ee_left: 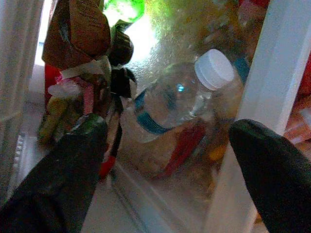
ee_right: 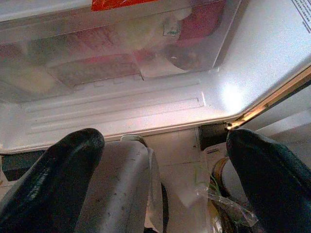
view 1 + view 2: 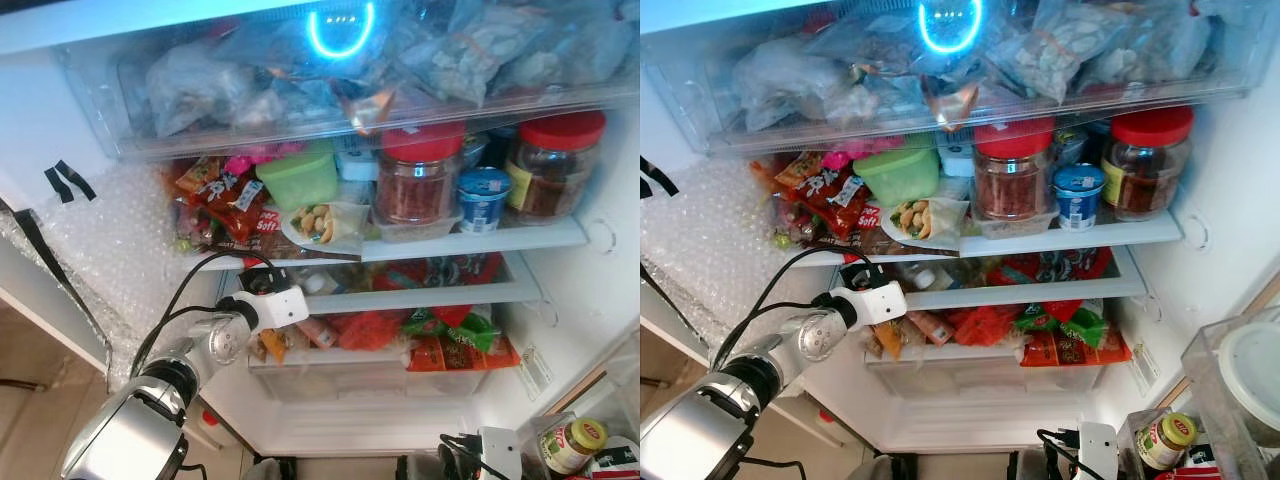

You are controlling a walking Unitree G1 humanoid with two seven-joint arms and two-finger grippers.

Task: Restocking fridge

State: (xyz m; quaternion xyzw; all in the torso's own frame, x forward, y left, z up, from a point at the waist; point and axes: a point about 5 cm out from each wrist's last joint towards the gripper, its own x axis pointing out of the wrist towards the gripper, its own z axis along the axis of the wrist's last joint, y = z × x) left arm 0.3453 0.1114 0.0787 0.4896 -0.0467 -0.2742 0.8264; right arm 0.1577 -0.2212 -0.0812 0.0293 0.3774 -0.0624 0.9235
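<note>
My left arm reaches into the fridge at the second shelf (image 3: 430, 296), and the left gripper (image 3: 264, 282) sits at that shelf's left end. In the left wrist view the gripper (image 1: 167, 145) is open, with nothing between its black fingers (image 1: 73, 165). Just beyond them a clear water bottle (image 1: 180, 99) with a white cap and blue label lies on its side, apart from the fingers. My right gripper (image 2: 165, 160) is open and empty, low by the fridge's bottom; its wrist (image 3: 497, 450) shows at the lower edge of the head view.
The shelf above holds two red-lidded jars (image 3: 418, 180), a blue yoghurt cup (image 3: 484, 197), a green tub (image 3: 298, 177) and snack packets (image 3: 225, 195). Bagged food fills the top drawer (image 3: 400, 60). Bubble wrap (image 3: 110, 240) lines the left wall. A yellow-lidded jar (image 3: 570, 443) stands at the lower right.
</note>
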